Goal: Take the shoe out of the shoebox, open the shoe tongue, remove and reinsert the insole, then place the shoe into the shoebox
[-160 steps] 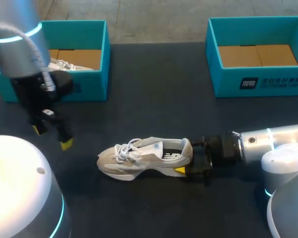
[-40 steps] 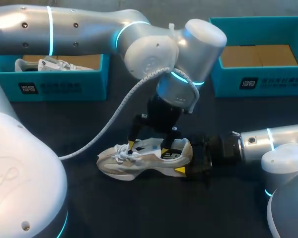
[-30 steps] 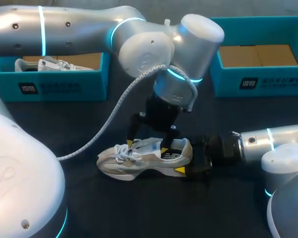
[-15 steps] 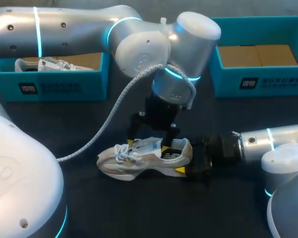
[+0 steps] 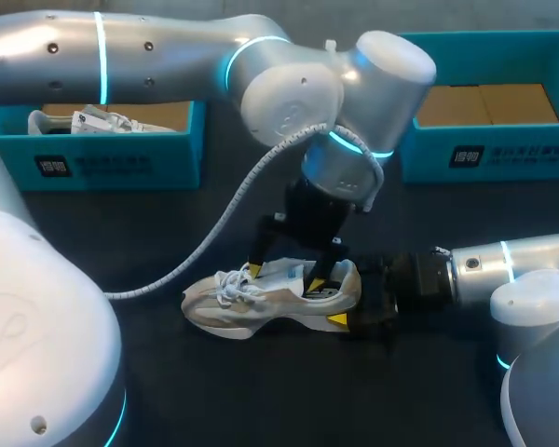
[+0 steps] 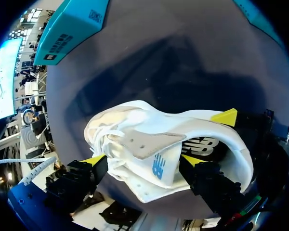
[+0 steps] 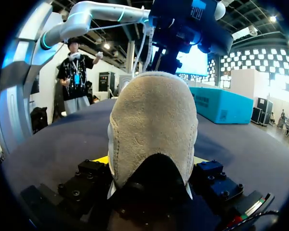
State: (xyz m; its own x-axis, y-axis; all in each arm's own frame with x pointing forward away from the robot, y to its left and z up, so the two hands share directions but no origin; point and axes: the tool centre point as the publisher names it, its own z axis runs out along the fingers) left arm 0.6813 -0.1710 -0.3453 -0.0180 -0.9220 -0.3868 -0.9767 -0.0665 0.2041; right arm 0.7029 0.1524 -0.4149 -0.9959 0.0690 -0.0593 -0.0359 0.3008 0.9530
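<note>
- Jaws: L gripper [image 5: 286, 276] spread, one yellow tip on each side of the tongue [image 6: 151, 147]; can't tell if either tip touches it.
- R gripper [image 5: 359, 309] pinches the shoe [image 5: 261, 303] at the heel [image 7: 154, 120], a finger on each side.
- Shoe sits on its sole mid table [image 5: 261, 391], toe twd the left edge.
- Far-left shoebox [image 5: 121, 163] at the far left corner w/ a second shoe [image 5: 102, 121] in it; far-right shoebox [image 5: 503, 154] at the far right corner.
- Vs 5.3 s ago: L arm was by the far-left shoebox, now reaches over the shoe.
- Vs 0.5 s ago: L gripper has shifted a bit twd the right edge; shoe and R gripper haven't moved.
</note>
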